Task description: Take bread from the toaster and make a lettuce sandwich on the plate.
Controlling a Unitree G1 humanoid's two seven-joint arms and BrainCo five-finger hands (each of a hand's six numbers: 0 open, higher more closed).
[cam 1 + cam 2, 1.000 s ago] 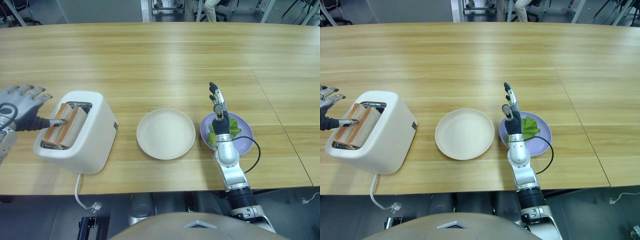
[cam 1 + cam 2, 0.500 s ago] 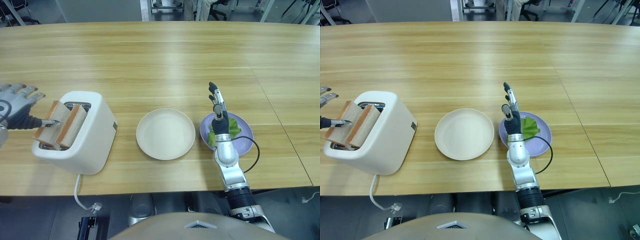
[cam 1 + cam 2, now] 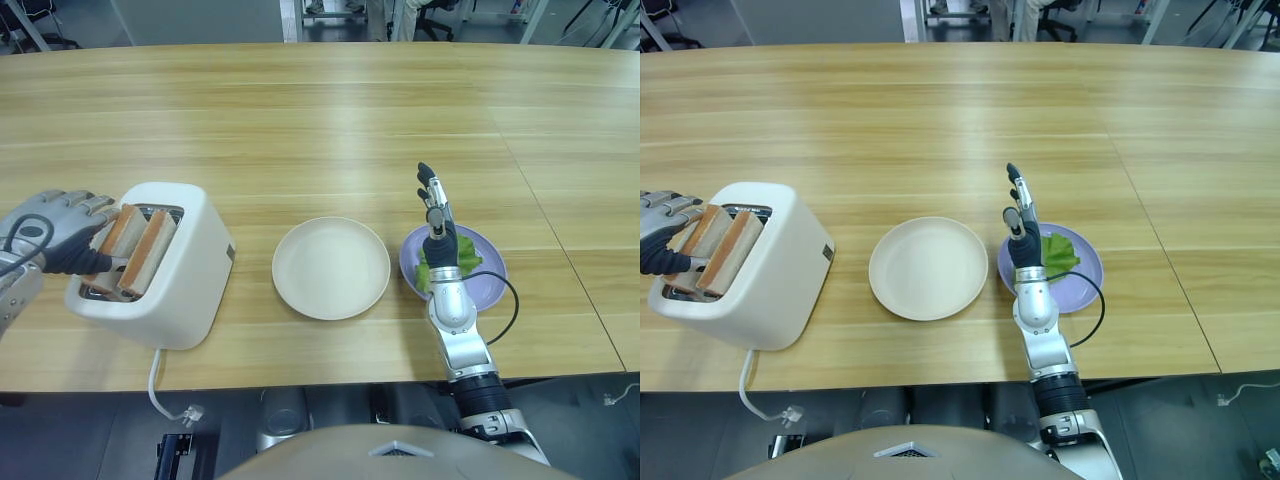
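Left hand (image 3: pixel 58 232) is open beside a bread slice (image 3: pixel 122 231) still in the toaster (image 3: pixel 190 285); right hand (image 3: pixel 438 212) splayed, holding nothing; plate (image 3: pixel 331 267) awaits.

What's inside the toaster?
Two bread slices stand in the toaster slots, tops sticking out. The left hand is open beside the outer slice. Their lower parts are hidden by the toaster's walls.

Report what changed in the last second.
The left hand came in toward the toaster and is still open beside the outer bread slice. The right hand, upright over the lettuce, the toaster and the empty plate stayed put.
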